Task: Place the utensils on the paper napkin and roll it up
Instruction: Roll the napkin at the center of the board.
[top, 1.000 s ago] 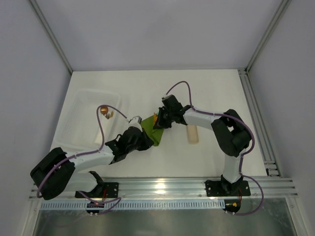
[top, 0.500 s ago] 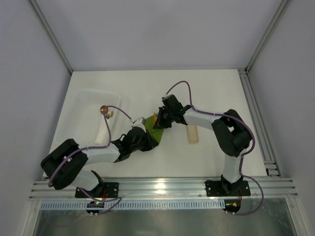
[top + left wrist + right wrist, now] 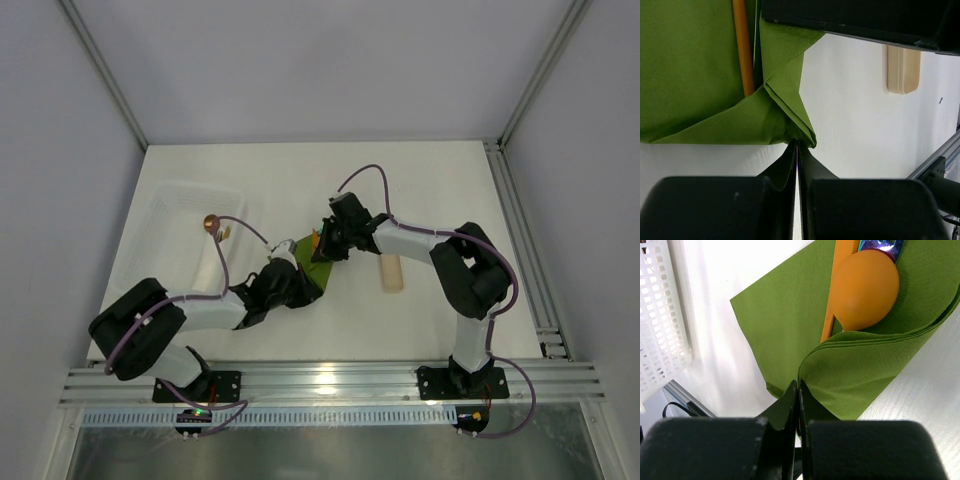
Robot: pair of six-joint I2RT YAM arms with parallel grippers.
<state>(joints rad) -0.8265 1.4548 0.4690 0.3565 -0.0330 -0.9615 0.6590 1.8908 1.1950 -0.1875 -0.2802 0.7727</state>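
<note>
My top camera hangs above and behind my bases and looks down on the whole table point(image 3: 300, 180), with the bases at 6 o'clock. My left wrist camera sits close over the paper napkin point(image 3: 690, 75), peering past its jaws toward roughly 2 o'clock. My right wrist camera, equally near, faces roughly 10 o'clock. Both wrist views share the napkin and the orange utensil point(image 3: 867, 287), which lie at the top view's centre.

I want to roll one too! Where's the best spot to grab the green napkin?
Pinch the napkin at its folded-over edge, near a corner, coming in low from the side. That edge curls up off the table, so it can be pinched. The left hand and right hand pinch it there.
</note>
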